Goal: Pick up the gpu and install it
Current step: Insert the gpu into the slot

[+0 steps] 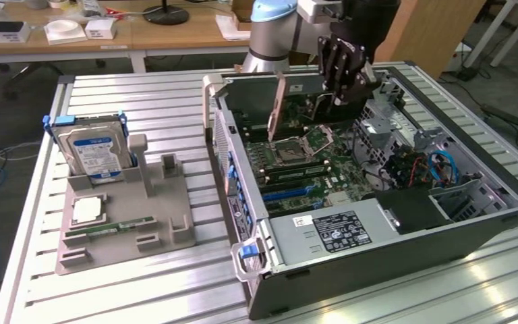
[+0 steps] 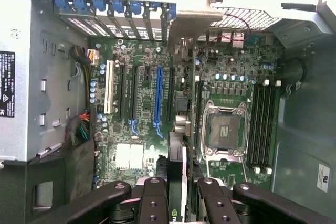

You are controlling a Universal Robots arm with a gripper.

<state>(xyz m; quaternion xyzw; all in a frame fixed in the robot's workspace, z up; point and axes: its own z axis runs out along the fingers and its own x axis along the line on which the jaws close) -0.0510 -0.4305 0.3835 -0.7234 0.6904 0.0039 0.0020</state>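
The gpu (image 2: 177, 169) runs edge-on as a thin dark card from between my fingers up to its metal bracket (image 2: 191, 22) near the case's rear slot covers. My gripper (image 2: 181, 200) is shut on it. In the exterior view the gpu (image 1: 279, 104) shows a narrow brownish face, upright above the motherboard (image 1: 331, 162), with my gripper (image 1: 344, 84) reaching down into the open computer case (image 1: 403, 236) from the far side. In the wrist view the card hangs between the long blue slot (image 2: 158, 95) and the empty processor socket (image 2: 226, 129).
On the exterior view's left a grey holder (image 1: 142, 223) carries a blue-labelled hard drive (image 1: 97, 152), a small chip (image 1: 88, 210) and a green memory stick (image 1: 106, 231). Case walls, a drive cage (image 1: 380, 128) and the power supply (image 1: 340, 229) ring the motherboard.
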